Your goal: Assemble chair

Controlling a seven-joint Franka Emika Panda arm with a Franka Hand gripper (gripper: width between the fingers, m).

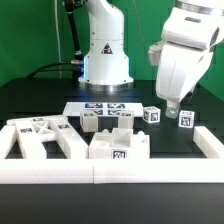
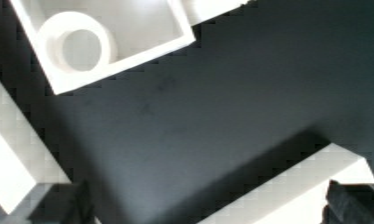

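While the exterior view lets us take in the whole black table (image 1: 45, 100), the wrist view gives us only a close slice of it. From outside we see the chair parts (image 1: 118, 146) lying loose and separate on the table, behind the front rail (image 1: 110, 172), none of them joined. We count one broad frame-like piece (image 1: 40, 135) toward the exterior view's left, one boxy piece (image 1: 112, 140) in the middle, two short posts (image 1: 90, 123) just behind it, one small block (image 1: 152, 115) and a second block (image 1: 185, 120) toward the exterior view's right. The one marker board (image 1: 100, 107) lies flat behind the posts. The gripper (image 1: 172, 108) hangs above the table in front of the two blocks. The wrist view adds what the outside camera cannot show: its two dark fingers (image 2: 33, 205) stand wide apart with only bare table and part of a white rail between them, grasping nothing. It also shows one white slab (image 2: 139, 35) with a round hole; that is the boxy piece in the middle.
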